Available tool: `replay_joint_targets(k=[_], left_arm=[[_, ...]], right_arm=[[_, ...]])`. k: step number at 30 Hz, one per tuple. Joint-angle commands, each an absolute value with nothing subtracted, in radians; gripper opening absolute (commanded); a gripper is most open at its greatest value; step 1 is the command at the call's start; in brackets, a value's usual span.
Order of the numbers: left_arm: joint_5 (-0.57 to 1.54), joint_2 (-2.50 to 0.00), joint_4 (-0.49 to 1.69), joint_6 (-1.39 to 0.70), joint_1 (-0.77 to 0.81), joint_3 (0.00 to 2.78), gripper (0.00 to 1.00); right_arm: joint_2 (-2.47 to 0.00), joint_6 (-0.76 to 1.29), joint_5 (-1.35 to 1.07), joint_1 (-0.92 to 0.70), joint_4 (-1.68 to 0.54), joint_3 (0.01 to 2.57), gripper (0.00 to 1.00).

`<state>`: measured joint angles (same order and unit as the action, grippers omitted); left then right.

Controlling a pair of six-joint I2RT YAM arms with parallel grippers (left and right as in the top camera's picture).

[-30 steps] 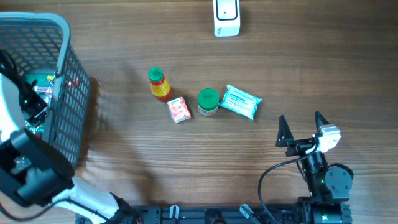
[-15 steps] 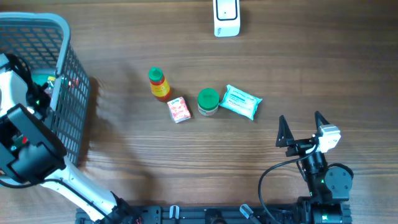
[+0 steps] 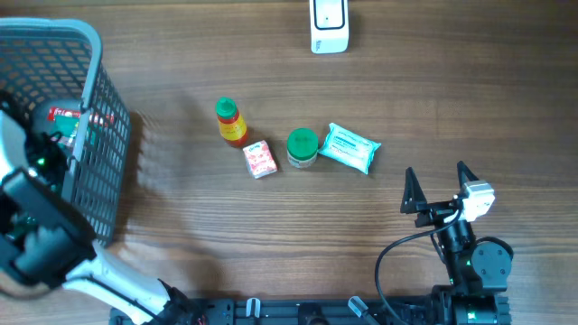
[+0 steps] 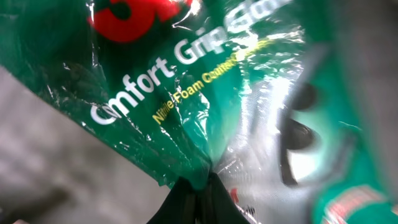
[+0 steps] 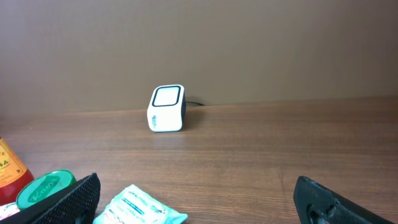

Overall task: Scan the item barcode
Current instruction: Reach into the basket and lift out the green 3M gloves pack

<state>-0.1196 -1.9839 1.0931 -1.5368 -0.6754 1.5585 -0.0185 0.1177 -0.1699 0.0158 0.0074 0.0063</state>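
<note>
Big wooden tabletop, and the plastic basket sits at its left edge, up toward the far corner. Down inside it, the left gripper has its jaws pinched tight on the shiny film of a green packet. By the near edge on the right, the right gripper hovers with jaws spread wide, holding nothing. The white scanner stands at the far edge. Mid-table, close together: wipes pack, bottle, jar, small box.
</note>
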Motion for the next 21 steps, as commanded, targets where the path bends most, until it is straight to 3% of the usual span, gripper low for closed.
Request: replay_joint_targets(k=[1, 10, 14, 18, 21], left_arm=[[-0.131, -1.724, 1.082, -1.438, -0.718, 1.565, 0.04], [-0.038, -1.297, 1.061, -1.416, -0.723, 1.565, 0.04], [0.113, -1.129, 1.003, -1.358, -0.715, 1.565, 0.04], [0.237, -1.005, 0.998, -1.221, -0.612, 1.564, 0.04], [0.238, -0.949, 1.082, -1.128, -0.439, 1.564, 0.04]], right_arm=[[-0.016, 0.105, -0.153, 0.011, 0.010, 0.005, 1.00], [-0.016, 0.105, -0.153, 0.011, 0.010, 0.005, 1.00], [-0.016, 0.105, -0.153, 0.011, 0.010, 0.005, 1.00], [-0.016, 0.105, -0.153, 0.011, 0.010, 0.005, 1.00], [-0.016, 0.105, -0.153, 0.011, 0.010, 0.005, 1.00]])
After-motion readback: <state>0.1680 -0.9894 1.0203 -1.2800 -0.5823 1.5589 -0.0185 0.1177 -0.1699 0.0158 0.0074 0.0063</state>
